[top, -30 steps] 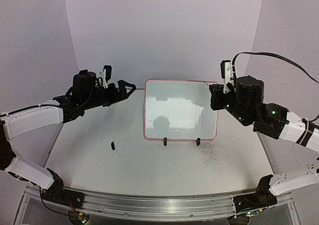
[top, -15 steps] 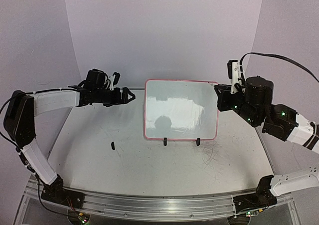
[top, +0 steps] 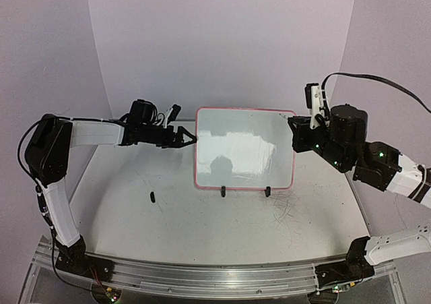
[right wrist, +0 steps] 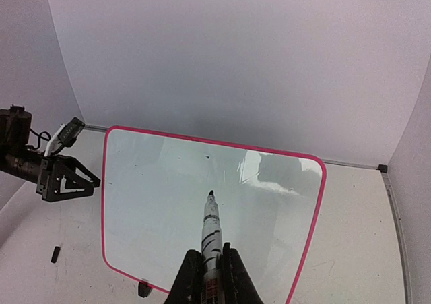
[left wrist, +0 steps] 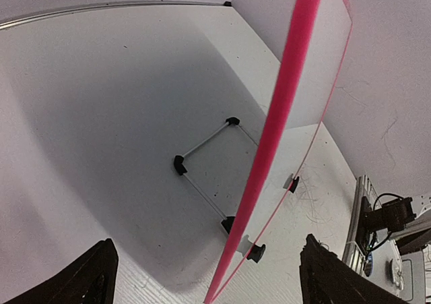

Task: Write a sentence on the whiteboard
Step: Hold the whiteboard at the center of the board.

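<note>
Standing upright on two black clip feet [top: 223, 192], the whiteboard [top: 244, 149] occupies the far middle of the table [top: 202, 236]. The left gripper [top: 190, 139] is at the board's left edge, jaws apart, one on each side of the pink frame. The right gripper [right wrist: 211, 271], at the board's right edge, is clamped on a marker [right wrist: 211, 226] aimed at the board face; tip contact cannot be determined.

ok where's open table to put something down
The widest bare stretch of table lies in front of the whiteboard, between its clip feet and the arm bases, right of the small black piece. Crowded at the board's side edges: left gripper one side, right gripper with the marker the other.
</note>
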### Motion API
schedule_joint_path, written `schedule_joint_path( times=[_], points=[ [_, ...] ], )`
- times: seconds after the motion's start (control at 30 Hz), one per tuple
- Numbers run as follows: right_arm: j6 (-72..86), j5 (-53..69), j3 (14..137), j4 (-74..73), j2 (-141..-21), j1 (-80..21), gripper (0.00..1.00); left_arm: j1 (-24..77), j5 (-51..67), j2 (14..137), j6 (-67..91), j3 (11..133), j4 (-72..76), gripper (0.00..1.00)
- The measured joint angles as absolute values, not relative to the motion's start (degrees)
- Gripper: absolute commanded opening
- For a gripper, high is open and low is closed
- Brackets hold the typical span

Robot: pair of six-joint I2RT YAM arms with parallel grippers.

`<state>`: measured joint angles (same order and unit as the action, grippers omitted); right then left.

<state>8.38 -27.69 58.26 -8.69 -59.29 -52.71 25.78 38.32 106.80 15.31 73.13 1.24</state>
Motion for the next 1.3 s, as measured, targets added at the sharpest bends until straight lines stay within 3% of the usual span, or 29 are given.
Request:
schedule_joint_path(
  times=[0.4, 0.57, 0.8, 1.3],
  points=[
    [8.1, -25.3, 55.8, -6.4, -56.0, -52.7, 0.00, 25.5, 43.5, 107.2, 16.3, 68.4, 11.9, 0.88],
    [8.2, -23.7, 55.5, -5.6, -55.8, -52.7, 0.00, 25.5, 47.1, 108.8, 19.1, 68.3, 17.4, 0.72],
    [9.0, -21.4, 54.9, -4.9, -55.7, -52.7, 0.00, 25.5, 48.2, 111.1, 22.6, 68.3, 21.6, 0.62],
    [9.3, -20.2, 53.9, -2.9, -55.6, -52.7, 0.00, 25.8, 46.4, 113.8, 24.0, 68.5, 24.8, 0.30]
  ],
)
